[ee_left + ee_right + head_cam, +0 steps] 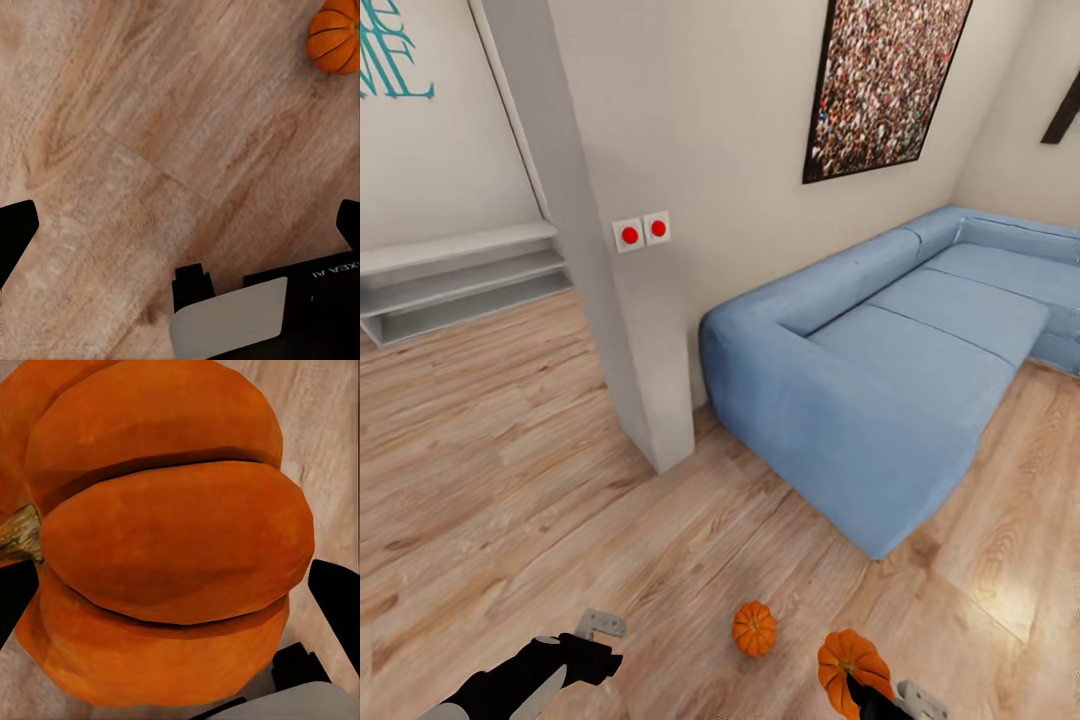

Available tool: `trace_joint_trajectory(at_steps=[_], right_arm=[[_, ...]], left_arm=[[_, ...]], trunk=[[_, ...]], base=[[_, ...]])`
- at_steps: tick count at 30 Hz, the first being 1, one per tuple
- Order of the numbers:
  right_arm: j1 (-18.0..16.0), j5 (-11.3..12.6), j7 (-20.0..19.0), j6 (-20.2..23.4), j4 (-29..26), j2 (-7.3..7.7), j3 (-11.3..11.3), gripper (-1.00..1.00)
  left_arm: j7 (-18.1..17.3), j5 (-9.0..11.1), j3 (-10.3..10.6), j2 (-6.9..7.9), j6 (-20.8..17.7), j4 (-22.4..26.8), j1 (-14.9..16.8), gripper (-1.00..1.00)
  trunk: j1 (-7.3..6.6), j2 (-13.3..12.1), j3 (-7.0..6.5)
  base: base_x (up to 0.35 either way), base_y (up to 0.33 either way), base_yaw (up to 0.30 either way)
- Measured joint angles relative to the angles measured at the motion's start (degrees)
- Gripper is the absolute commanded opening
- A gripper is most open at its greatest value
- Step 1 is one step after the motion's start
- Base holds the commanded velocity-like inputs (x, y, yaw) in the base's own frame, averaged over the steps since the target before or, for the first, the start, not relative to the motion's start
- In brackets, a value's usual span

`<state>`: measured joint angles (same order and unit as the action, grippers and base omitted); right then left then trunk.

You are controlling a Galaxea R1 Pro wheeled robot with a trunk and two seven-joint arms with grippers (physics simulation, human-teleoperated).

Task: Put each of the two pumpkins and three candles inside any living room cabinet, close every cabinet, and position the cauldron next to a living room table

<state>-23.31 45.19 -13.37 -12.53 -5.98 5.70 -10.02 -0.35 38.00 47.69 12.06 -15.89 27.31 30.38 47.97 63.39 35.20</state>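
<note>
- Left gripper: it hangs low over bare wood floor at the head view's lower left. In the left wrist view the dark fingertips sit far apart at the picture's edges with only planks between them, so the fingers are spread and carry nothing.
- Loose pumpkin: one small orange ribbed pumpkin stands on the floor between the two arms, touched by neither. It also shows at a corner of the left wrist view, well apart from that gripper.
- Held pumpkin: a second pumpkin sits at the right gripper, near the loose one. The right wrist view has its ribbed body wedged between the two dark fingers, stem to one side; I judge the fingers to be clamped on it, though whether it is lifted off the floor I cannot tell.
- Blue sofa: an L-shaped couch runs along the wall on the right, under a large framed picture.
- Count: two pumpkins, one sofa, one framed picture, two red round wall switches.
- Progress: early, by my reading. Neither pumpkin is in a cabinet yet; one seems grasped, the other waits. Storing both, all three candles, shutting the cabinets and placing the cauldron remain.
</note>
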Motion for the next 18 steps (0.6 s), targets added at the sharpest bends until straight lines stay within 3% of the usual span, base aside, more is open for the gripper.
trace_joint_trajectory(at_steps=[9, 18], right_arm=[[0.0, 0.0, -0.02, 0.01, 0.0, 0.0, 0.12, -1.0], [-0.01, -0.01, 0.0, 0.01, 0.0, -0.04, 0.15, -1.0]], left_arm=[[0.01, 0.0, -0.09, 0.02, -0.01, -0.01, 0.0, 1.0], [0.0, 0.0, 0.0, 0.0, 0.0, 0.0, 0.0, 1.0]], trunk=[[0.0, 0.0, 0.68], [-0.01, 0.0, 1.35]], base=[[0.009, 0.185, -0.178], [0.099, 0.17, -0.178]])
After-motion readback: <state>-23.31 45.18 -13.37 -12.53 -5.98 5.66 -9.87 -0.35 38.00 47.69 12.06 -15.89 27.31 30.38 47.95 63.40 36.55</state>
